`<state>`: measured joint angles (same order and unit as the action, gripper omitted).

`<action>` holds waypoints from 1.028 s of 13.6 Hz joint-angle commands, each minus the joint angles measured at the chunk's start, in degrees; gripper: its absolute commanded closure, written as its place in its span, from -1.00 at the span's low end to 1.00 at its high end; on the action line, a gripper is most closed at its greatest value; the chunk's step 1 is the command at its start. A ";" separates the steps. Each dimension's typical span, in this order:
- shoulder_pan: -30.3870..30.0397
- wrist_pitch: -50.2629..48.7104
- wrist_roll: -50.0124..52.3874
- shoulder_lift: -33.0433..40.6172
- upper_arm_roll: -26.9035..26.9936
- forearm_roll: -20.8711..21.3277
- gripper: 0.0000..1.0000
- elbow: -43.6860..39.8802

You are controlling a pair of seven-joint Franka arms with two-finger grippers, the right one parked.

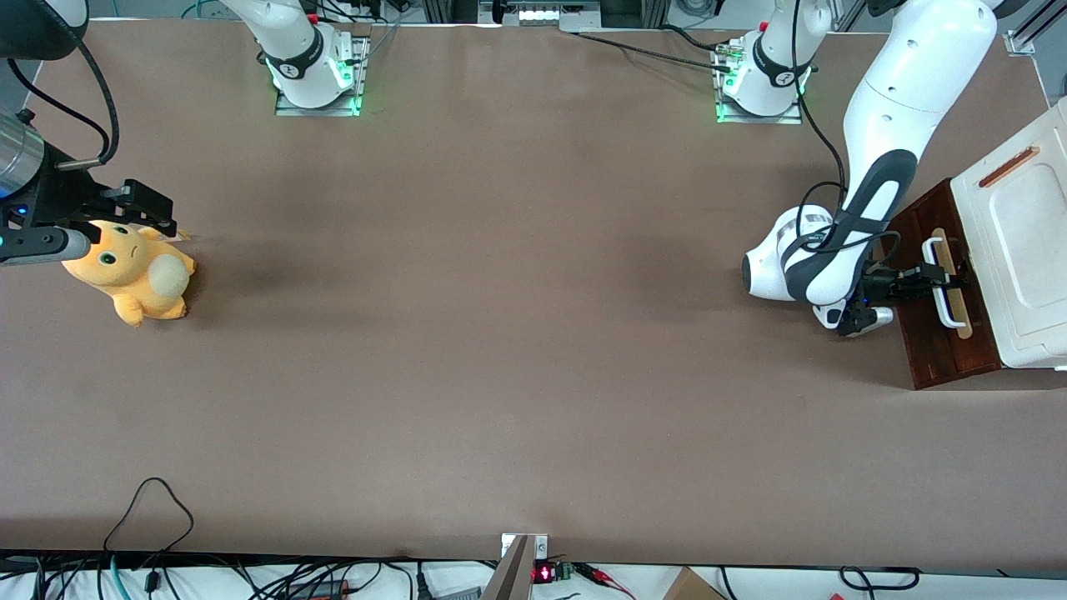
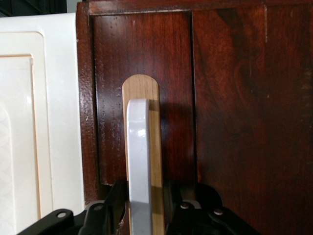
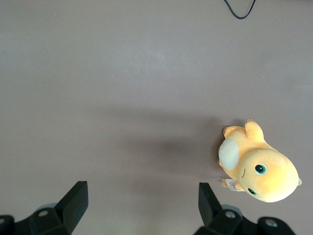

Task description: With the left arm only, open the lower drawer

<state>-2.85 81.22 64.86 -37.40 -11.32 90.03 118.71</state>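
We see our small black two-finger claw (image 1: 940, 277) at the working arm's end of the brown worktop (image 1: 500, 333), its tip right at the white U-shaped bar handle (image 1: 941, 287) of the dark red-brown wooden lower drawer (image 1: 934, 333). In the wrist view, the white bar (image 2: 138, 166) runs straight out from between the black fingers (image 2: 110, 205), one on each side, over a pale wood strip (image 2: 146, 88). The fingers look part open around the bar. The bar's long axis crosses the line along which our claw reaches in, so the pull we judge comes next runs back along that line, away from the white cabinet top (image 1: 1021, 233). Our glossy white left arm (image 1: 884, 150) bends down from its base, forearm low, wrist level with the handle.
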 commanded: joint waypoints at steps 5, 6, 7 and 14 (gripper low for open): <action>0.47 -2.21 2.38 -1.10 -0.81 0.59 0.10 -0.50; 0.21 -2.12 2.38 -1.10 -0.81 0.68 0.10 -0.50; 0.04 -2.12 2.29 -1.01 -0.81 0.68 0.10 -0.50; -0.23 -2.12 2.38 -1.10 -0.81 0.68 0.29 -0.41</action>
<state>-2.77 80.04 66.71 -38.04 -11.92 90.03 118.72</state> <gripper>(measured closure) 0.643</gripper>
